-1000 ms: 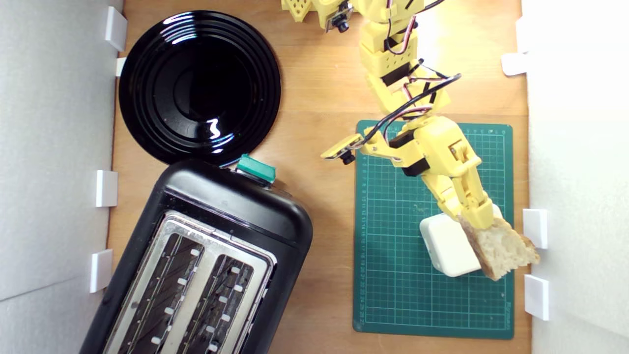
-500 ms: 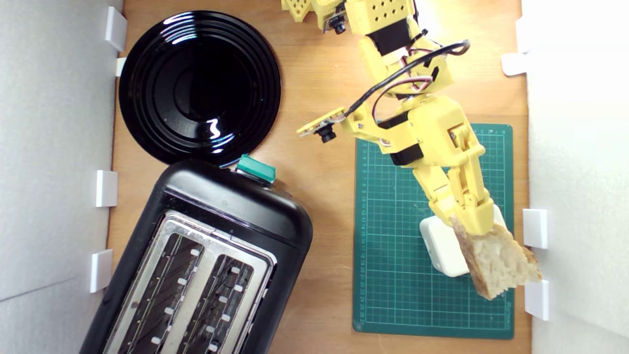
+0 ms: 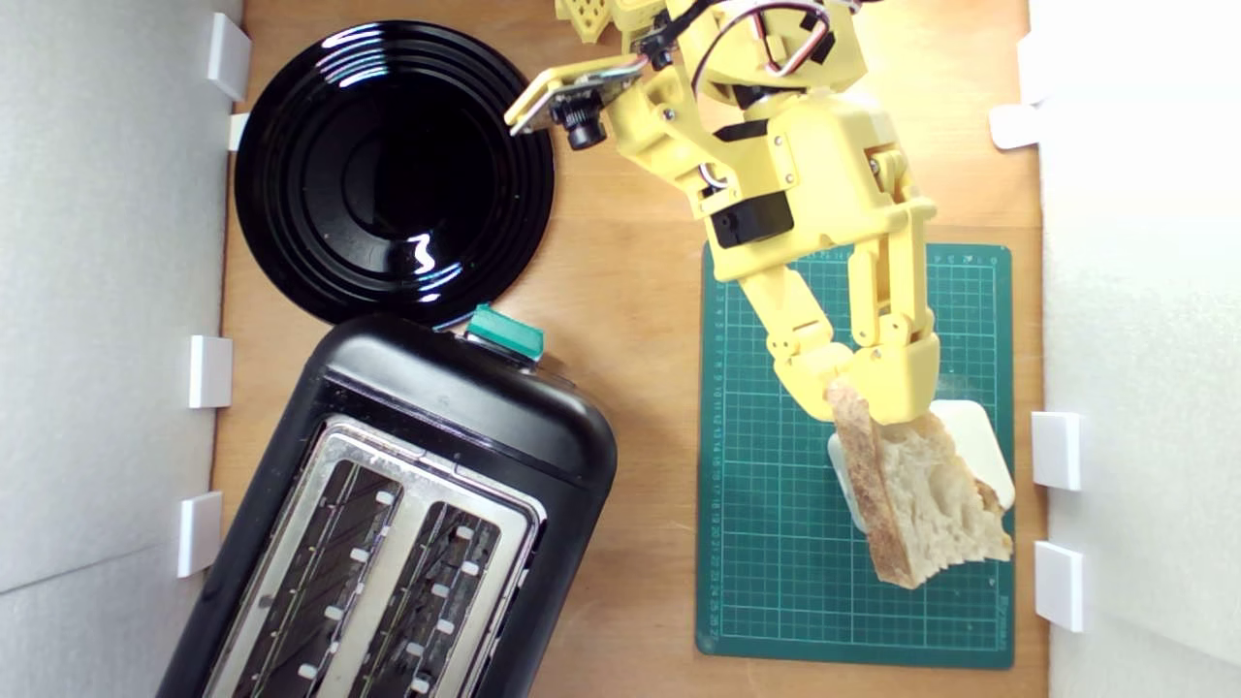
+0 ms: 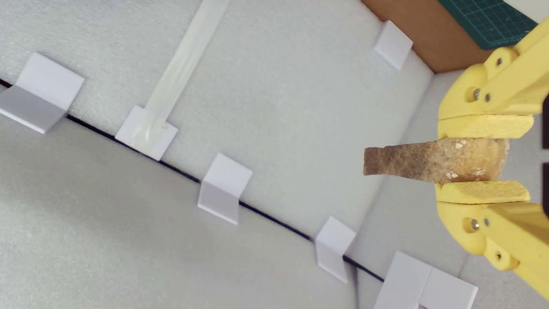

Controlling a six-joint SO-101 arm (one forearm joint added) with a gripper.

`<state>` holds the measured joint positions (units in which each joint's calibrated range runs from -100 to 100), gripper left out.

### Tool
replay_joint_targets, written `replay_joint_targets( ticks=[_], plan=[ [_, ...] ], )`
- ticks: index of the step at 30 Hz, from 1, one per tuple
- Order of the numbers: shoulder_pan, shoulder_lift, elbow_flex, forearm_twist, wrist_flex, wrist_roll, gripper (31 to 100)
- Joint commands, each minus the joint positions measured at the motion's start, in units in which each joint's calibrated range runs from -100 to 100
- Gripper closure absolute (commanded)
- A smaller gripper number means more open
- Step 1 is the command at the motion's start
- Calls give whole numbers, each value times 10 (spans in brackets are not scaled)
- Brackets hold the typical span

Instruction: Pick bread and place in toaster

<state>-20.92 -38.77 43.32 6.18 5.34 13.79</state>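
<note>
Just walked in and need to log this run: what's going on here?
A yellow arm's gripper is shut on one end of a slice of bread, with a finger on each flat face in the wrist view. The slice hangs over the green cutting mat and partly covers a white block. The black toaster, both slots empty, sits toward the exterior view's left, beside an empty black plate. The bread is not at the toaster.
</note>
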Motion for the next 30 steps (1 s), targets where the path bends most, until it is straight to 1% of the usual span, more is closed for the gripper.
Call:
replay_joint_targets(
  ticks=[1, 8, 11, 15, 18, 22, 24, 25, 27, 30],
  plan=[
    [20, -32, -130, -1, 113, 30, 782],
    [62, -31, -260, 0, 239, 70, 782],
    [77, -30, -307, 0, 270, 82, 782],
    [100, -13, -370, 0, 282, 99, 782],
    [108, 22, -427, 0, 289, 112, 782],
    [114, 71, -533, 2, 347, 149, 782],
    [115, 82, -558, 7, 359, 160, 782],
    [121, 87, -569, 8, 364, 164, 782],
    [150, 93, -581, 0, 365, 174, 782],
    [174, 92, -591, -1, 366, 188, 782]
  ],
)
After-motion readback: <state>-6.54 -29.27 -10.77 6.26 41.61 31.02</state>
